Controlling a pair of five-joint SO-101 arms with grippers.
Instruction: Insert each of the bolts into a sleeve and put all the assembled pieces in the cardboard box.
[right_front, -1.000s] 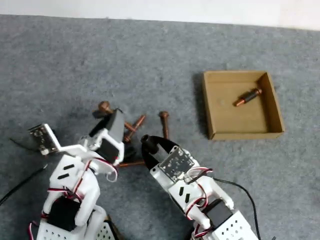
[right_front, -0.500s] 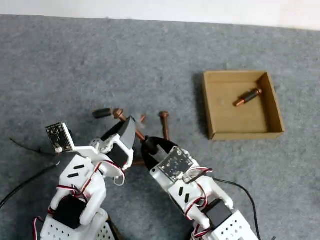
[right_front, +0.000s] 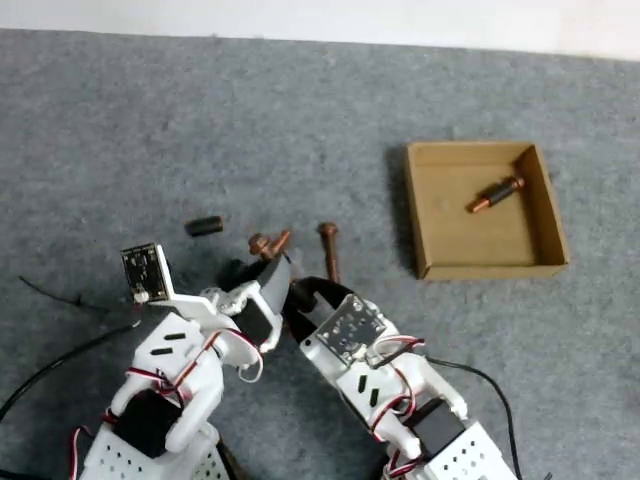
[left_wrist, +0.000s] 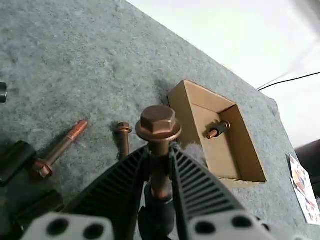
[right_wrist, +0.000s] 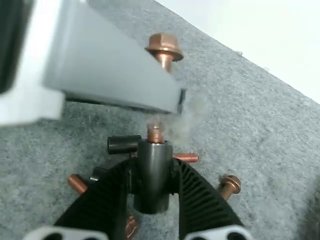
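My left gripper is shut on a copper bolt, head up. The bolt's threaded tip meets the mouth of a black sleeve, and my right gripper is shut on that sleeve. From above, both grippers meet at the table's near middle, the left gripper just left of the right gripper. The cardboard box sits to the right with one assembled piece inside. Loose bolts and a loose sleeve lie on the grey mat.
More loose bolts and black sleeves lie close around the grippers. Grey mat stretches open behind them and toward the box. A cable trails by the right arm's base.
My left arm has swung right with the bolt, from beside the loose sleeve to right over the right gripper. The right arm has stayed put.
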